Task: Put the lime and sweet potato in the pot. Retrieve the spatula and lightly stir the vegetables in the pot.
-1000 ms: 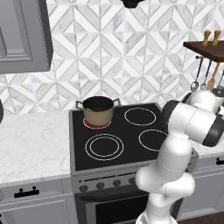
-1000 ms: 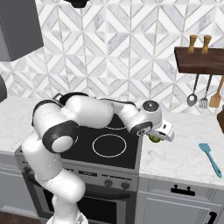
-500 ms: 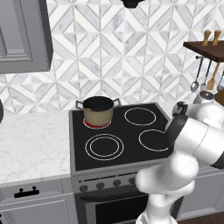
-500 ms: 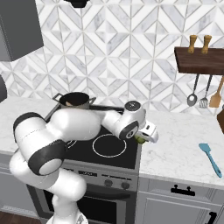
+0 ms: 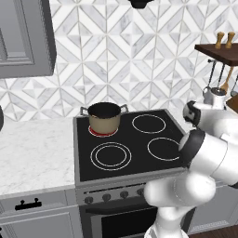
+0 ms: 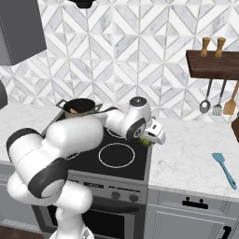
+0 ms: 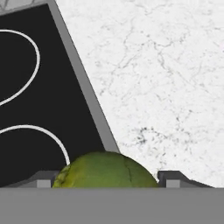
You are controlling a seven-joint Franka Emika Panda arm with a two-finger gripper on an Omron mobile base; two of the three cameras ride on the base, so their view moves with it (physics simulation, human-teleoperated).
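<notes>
The lime is yellow-green with darker green patches. The pot is tan with a dark inside and a grey rim. The stove is black with 4 white rings, and a red ring glows under the pot. The counter is white with thin grey veins. The wall has white and grey diamond tiles. The spatula is blue. The shelf is dark brown.
</notes>
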